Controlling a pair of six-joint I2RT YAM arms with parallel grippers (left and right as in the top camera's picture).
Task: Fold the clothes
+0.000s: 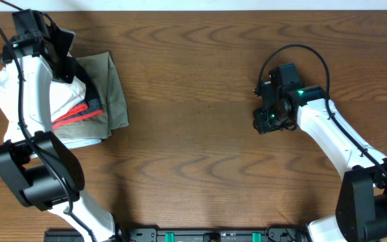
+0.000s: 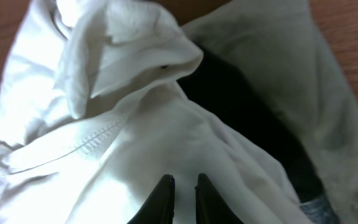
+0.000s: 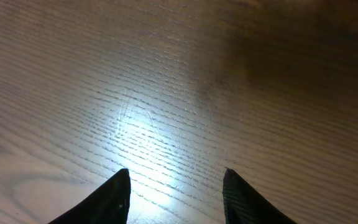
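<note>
The clothes point(image 1: 3, 87) are a crumpled white heap at the table's far left, partly under my left arm. In the left wrist view the wrinkled white cloth point(image 2: 135, 143) fills most of the frame, with a stitched seam across it. My left gripper point(image 2: 184, 180) hovers above a fold of it, jaws nearly together with white cloth visible through the narrow gap. In the overhead view the left gripper point(image 1: 64, 65) is above the heap. My right gripper point(image 1: 271, 121) hovers open over bare wood, far from the clothes, with nothing between its fingers point(image 3: 120, 193).
A khaki-olive garment point(image 1: 115, 87) lies spread under and to the right of the white heap. A red-and-black garment point(image 1: 79, 111) pokes out between them. Dark cloth point(image 2: 241, 118) shows beside the white folds. The wooden table point(image 1: 200, 134) stretches between both arms.
</note>
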